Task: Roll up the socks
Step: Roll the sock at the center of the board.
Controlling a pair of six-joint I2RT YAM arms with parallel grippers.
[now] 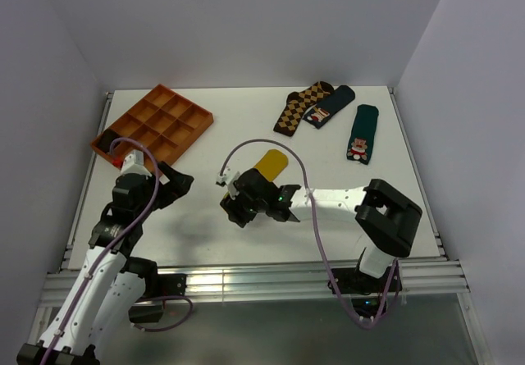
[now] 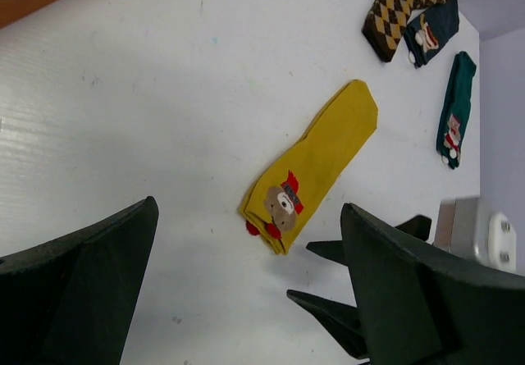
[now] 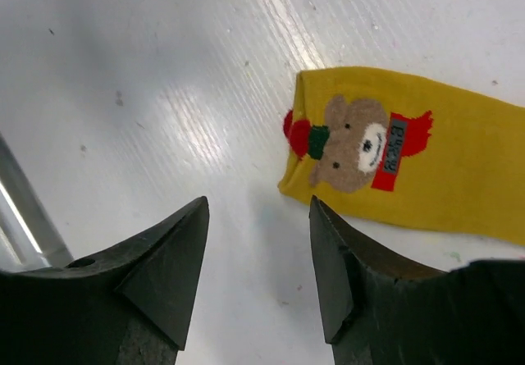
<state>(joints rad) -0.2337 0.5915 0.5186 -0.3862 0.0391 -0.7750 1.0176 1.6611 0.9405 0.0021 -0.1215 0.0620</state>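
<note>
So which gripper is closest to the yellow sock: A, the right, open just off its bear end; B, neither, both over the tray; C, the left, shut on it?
A: the right gripper is open and empty, right by the bear end of the yellow sock.

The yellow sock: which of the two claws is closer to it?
The right. The right gripper hangs open just at the bear end of the yellow sock; the left gripper sits well off to its left, apart from it.
</note>
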